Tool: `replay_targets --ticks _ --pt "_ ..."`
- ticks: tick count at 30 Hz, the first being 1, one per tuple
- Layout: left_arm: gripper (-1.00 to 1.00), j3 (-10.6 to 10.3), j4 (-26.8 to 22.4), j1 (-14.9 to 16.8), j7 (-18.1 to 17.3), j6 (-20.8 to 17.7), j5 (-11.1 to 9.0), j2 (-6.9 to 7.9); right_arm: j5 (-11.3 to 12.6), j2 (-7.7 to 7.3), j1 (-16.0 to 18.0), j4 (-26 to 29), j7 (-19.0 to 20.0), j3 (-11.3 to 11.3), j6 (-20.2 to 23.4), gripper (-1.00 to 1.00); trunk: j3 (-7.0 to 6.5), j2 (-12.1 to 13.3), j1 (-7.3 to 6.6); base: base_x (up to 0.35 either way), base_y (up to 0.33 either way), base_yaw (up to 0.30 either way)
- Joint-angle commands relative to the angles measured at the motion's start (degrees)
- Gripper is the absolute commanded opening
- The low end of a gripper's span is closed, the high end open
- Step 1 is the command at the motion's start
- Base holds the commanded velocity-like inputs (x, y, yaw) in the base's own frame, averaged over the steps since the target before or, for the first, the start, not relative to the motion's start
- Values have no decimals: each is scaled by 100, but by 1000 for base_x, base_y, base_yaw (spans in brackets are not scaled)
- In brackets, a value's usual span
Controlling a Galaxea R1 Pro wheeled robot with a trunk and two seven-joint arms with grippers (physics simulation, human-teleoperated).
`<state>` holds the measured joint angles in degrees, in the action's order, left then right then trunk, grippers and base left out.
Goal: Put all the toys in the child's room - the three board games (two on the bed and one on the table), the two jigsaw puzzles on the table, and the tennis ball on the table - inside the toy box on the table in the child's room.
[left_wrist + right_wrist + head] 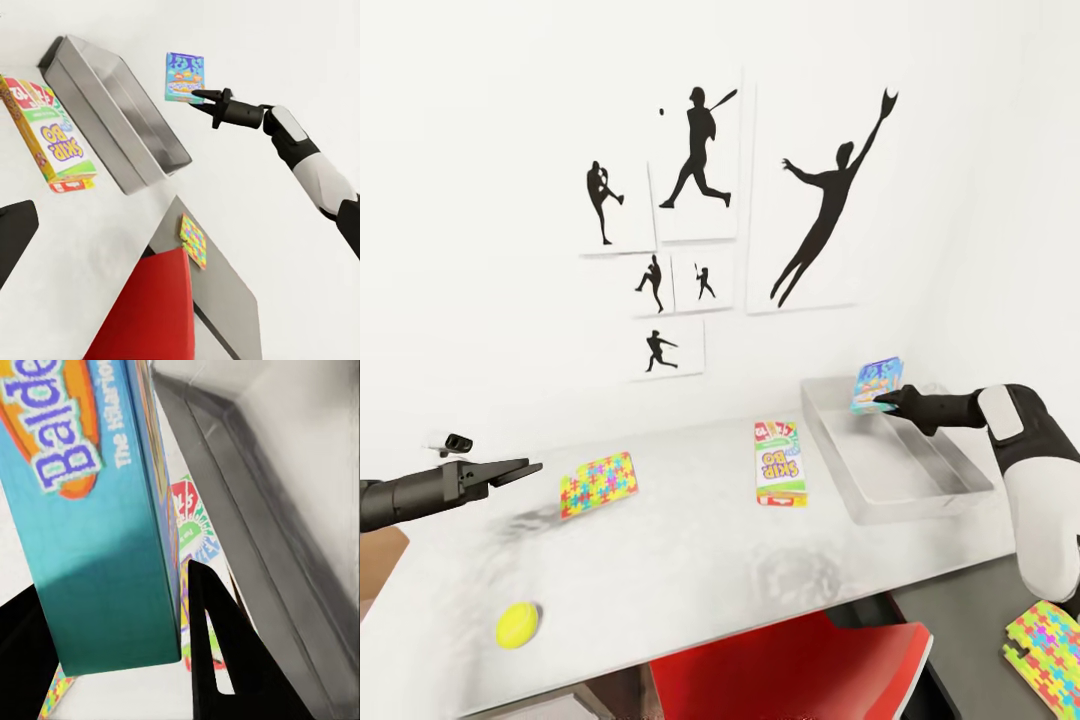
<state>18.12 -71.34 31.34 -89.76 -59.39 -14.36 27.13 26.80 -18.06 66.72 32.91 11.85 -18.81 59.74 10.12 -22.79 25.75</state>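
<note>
Above the toy box [920,490], toward its far end, the right gripper [882,401] is holding the blue board game [876,385] upright, its fingers clamped on the box's lower edge; the right wrist view is showing the cover pinched between the two dark fingers, with the bin's grey wall just beyond. That game is hanging clear of the bin's floor, so it is not yet inside. As far as the head view shows, the toy box is lying empty, which suggests the task is only getting under way.

Just beside the toy box, on the table [690,580], the green-white board game [780,463] is lying flat and waiting. Farther from the toy box along the same surface, one jigsaw puzzle [597,483] is resting near the left gripper [520,470], whose jaws are standing apart and holding nothing. The tennis ball [517,625] is sitting well apart from the toy box, near the table's front edge. A second jigsaw puzzle [1048,645] is lying below the toy box's near corner, on a lower grey surface beside a red chair [790,665]. Judging from this, every toy is still needing to go in.
</note>
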Motion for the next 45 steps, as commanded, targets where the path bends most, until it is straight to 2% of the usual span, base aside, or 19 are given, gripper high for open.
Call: replay_targets --ticks 1,14,24,33,45 --pt "100 -1 -3 6 -24 -61 4 2 -48 -3 9 -1 53 3 26 -100 22 -13 3 0 0 0" --pt "100 -1 -104 7 -24 -61 4 -12 -48 -7 213 -4 87 631 26 -100 144 -13 3 0 0 0" --pt "100 -1 -248 8 -24 -61 4 -15 -47 44 520 -4 90 725 26 -100 237 -13 3 0 0 0" --pt "100 -1 -445 7 -24 -61 -4 -15 -51 29 648 -11 90 1161 26 -100 321 -13 3 0 0 0" --pt "100 -1 -459 12 -24 -61 1 -23 -50 13 666 -13 90 1321 26 -100 434 -13 3 0 0 0"
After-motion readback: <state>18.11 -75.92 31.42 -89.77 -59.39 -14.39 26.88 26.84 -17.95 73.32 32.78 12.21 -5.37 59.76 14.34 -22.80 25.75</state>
